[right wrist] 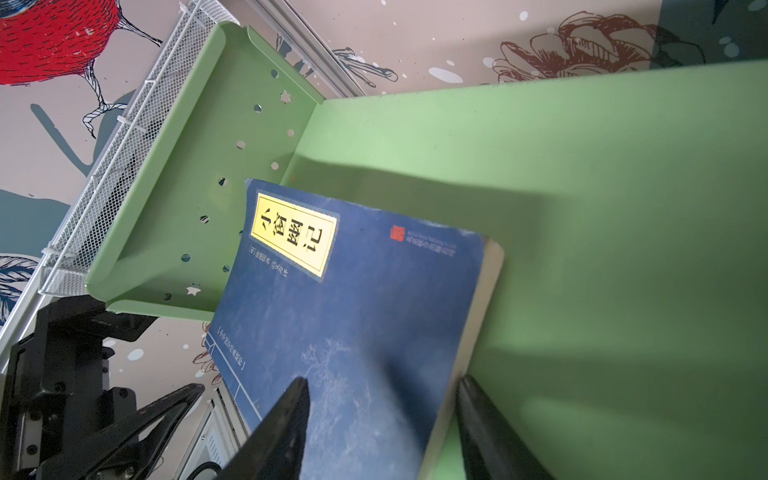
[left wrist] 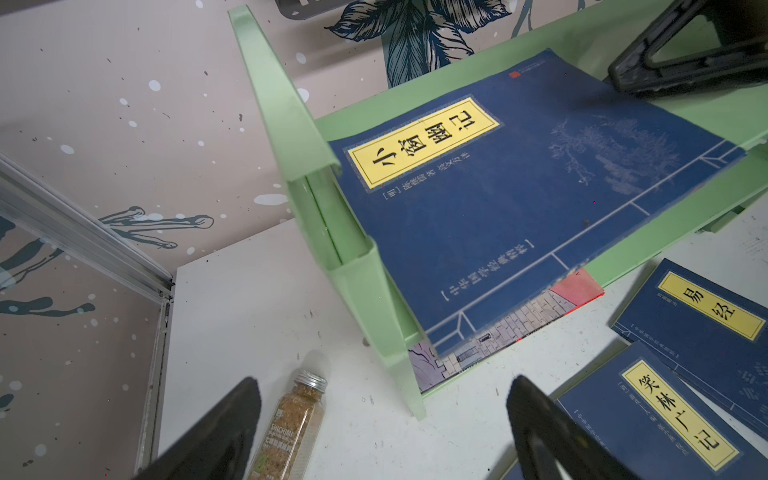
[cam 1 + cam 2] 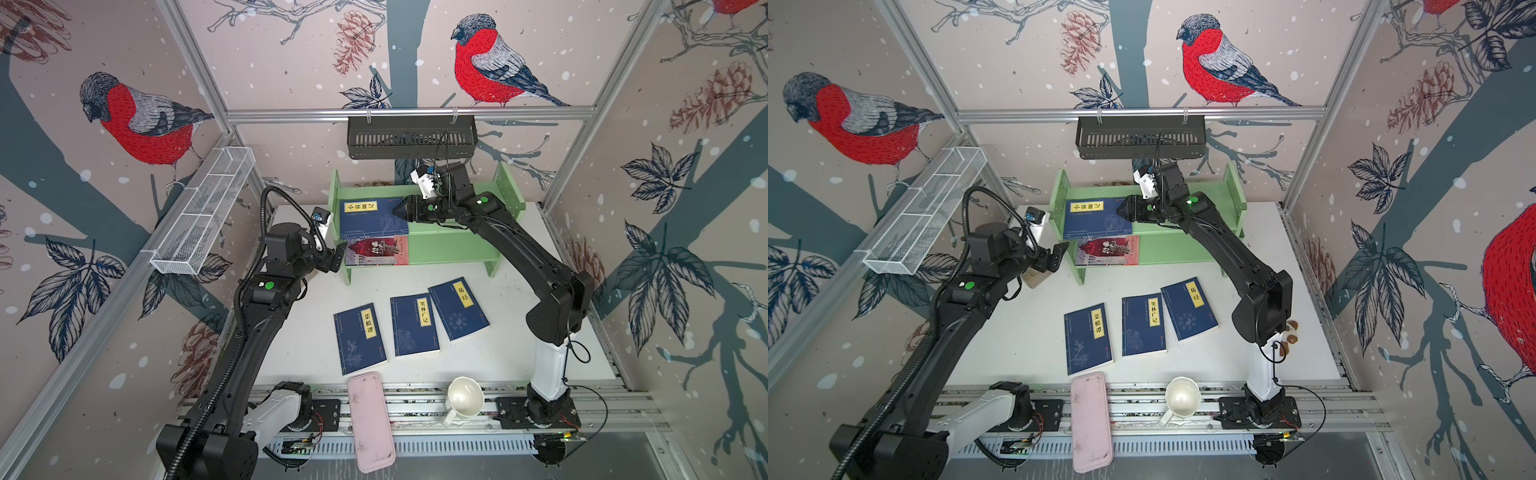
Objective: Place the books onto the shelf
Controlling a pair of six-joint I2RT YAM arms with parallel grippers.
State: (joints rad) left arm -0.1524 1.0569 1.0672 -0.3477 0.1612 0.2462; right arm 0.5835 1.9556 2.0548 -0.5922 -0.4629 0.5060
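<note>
On the top tier of the shelf point(image 3: 453, 249) a navy book point(image 3: 372, 218) is lying, the right fingers point(image 1: 286, 424) are straddling its edge half-open without gripping, and the left fingers point(image 2: 216, 436) are hovering wide open beside that shelf.

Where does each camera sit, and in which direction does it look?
Both top views: high at the front, looking down at the table and shelf; both arms show.
Left wrist: beside the shelf's left end, facing the book on the upper tier; left gripper shows.
Right wrist: above that tier, looking along the book toward the end panel; right gripper shows.
Shared: both wrist views show that book and the other gripper.
</note>
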